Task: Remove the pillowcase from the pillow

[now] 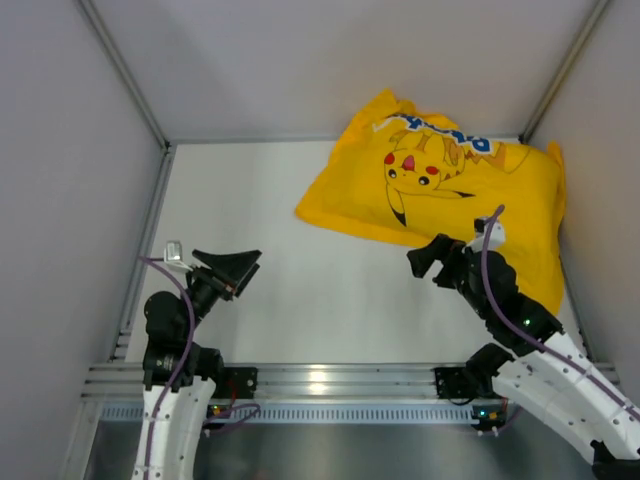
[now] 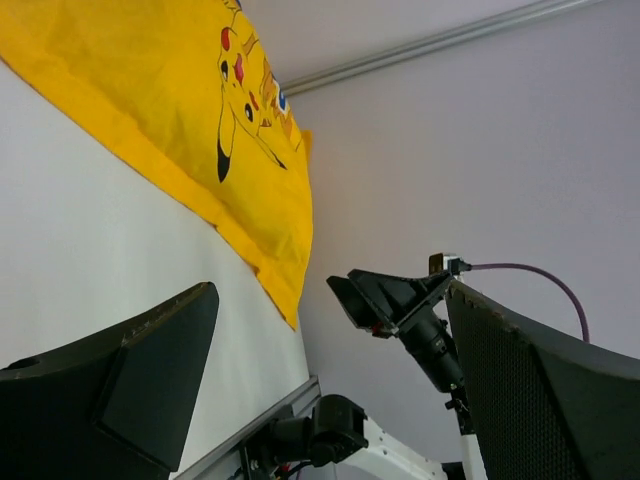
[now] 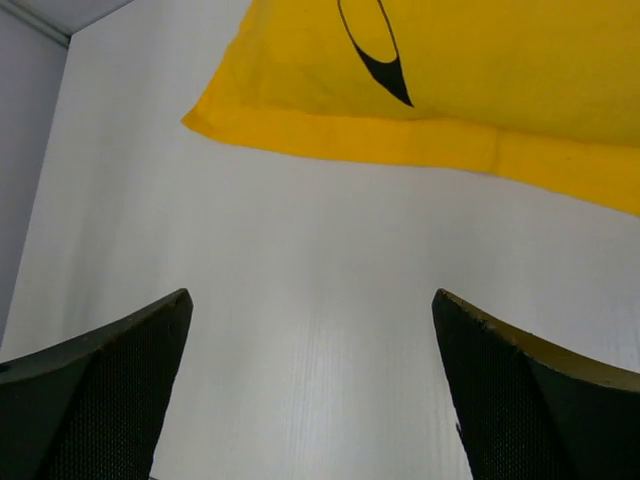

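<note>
The yellow pillowcase with a cartoon character and blue lettering lies at the back right of the table, bulging. It also shows in the left wrist view and the right wrist view. The cream pillow is hidden, no part of it shows. My left gripper is open and empty at the near left, well away from the case. My right gripper is open and empty, just in front of the case's near hem. In the right wrist view the open gripper hangs over bare table below the hem.
Grey walls close in the white table at the back and both sides. A metal rail runs along the near edge by the arm bases. The right arm shows in the left wrist view.
</note>
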Controlling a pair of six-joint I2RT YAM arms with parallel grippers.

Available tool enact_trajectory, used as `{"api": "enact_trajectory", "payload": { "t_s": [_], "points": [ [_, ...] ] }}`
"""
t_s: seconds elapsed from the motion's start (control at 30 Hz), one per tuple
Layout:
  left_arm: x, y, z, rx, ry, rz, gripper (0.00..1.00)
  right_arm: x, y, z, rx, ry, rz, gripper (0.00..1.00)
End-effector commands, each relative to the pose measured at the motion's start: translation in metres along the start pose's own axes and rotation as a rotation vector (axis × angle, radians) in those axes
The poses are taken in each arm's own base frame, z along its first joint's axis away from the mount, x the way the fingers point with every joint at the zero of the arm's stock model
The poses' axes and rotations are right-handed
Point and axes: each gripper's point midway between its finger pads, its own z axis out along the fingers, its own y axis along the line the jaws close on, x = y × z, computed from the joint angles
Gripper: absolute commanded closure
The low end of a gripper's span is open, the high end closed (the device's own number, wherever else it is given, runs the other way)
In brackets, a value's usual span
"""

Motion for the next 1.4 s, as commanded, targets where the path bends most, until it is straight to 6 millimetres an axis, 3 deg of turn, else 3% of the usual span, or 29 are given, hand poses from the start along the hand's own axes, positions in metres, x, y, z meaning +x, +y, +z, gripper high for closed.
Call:
{"api": "enact_trajectory", "payload": {
  "t_s": [0.0, 0.1, 0.2, 0.27, 0.3, 0.33, 0.4, 0.47, 0.5, 0.53, 0.6, 0.63, 0.83, 1.17, 1.23, 1.37],
  "points": [
    [0.008, -0.023, -0.008, 0.068, 0.052, 0.063, 0.01, -0.029, -0.022, -0.008, 0.135, -0.099, -0.019, 0.01],
    [0.011, -0.027, -0.008, 0.074, 0.078, 0.057, 0.01, -0.045, -0.021, -0.004, 0.172, -0.134, -0.013, 0.01],
    [0.015, -0.028, -0.006, 0.067, 0.124, 0.073, 0.02, -0.066, -0.001, 0.01, 0.174, -0.118, -0.078, 0.01],
    [0.017, -0.023, -0.002, 0.045, 0.148, 0.064, 0.03, -0.059, -0.002, 0.037, 0.218, -0.035, -0.118, 0.01],
    [0.018, -0.021, -0.001, 0.039, 0.159, 0.062, 0.04, -0.069, 0.006, 0.045, 0.211, -0.03, -0.11, 0.0],
    [0.022, -0.018, -0.001, 0.033, 0.185, 0.055, 0.04, -0.057, 0.0, 0.065, 0.243, 0.039, -0.116, 0.01],
    [0.024, -0.012, 0.0, 0.018, 0.204, 0.043, 0.05, -0.064, 0.001, 0.086, 0.206, 0.099, -0.063, 0.01],
    [0.027, -0.011, -0.001, 0.02, 0.222, 0.041, 0.06, -0.049, -0.012, 0.113, 0.21, 0.209, -0.03, 0.01],
    [0.028, -0.011, -0.001, 0.022, 0.224, 0.043, 0.06, -0.055, -0.005, 0.122, 0.187, 0.216, -0.024, 0.01],
    [0.028, -0.011, -0.002, 0.023, 0.22, 0.044, 0.06, -0.04, -0.009, 0.137, 0.186, 0.282, -0.026, 0.01],
    [0.029, -0.01, -0.003, 0.027, 0.216, 0.043, 0.06, -0.039, -0.001, 0.152, 0.172, 0.291, -0.019, 0.01],
    [0.028, -0.01, -0.003, 0.028, 0.212, 0.044, 0.06, -0.026, -0.002, 0.164, 0.18, 0.324, -0.028, 0.01],
    [0.027, -0.014, -0.002, 0.029, 0.219, 0.056, 0.06, -0.019, 0.001, 0.204, 0.265, 0.295, -0.115, 0.01],
    [0.031, -0.001, 0.002, -0.001, 0.252, 0.068, 0.07, -0.044, 0.018, 0.248, 0.221, 0.135, -0.287, 0.01],
    [0.031, 0.002, 0.004, -0.012, 0.263, 0.063, 0.07, -0.034, 0.005, 0.263, 0.277, 0.163, -0.334, 0.0],
    [0.032, 0.001, 0.005, -0.009, 0.279, 0.082, 0.07, -0.035, 0.006, 0.281, 0.328, 0.136, -0.435, 0.01]
  ]
}}
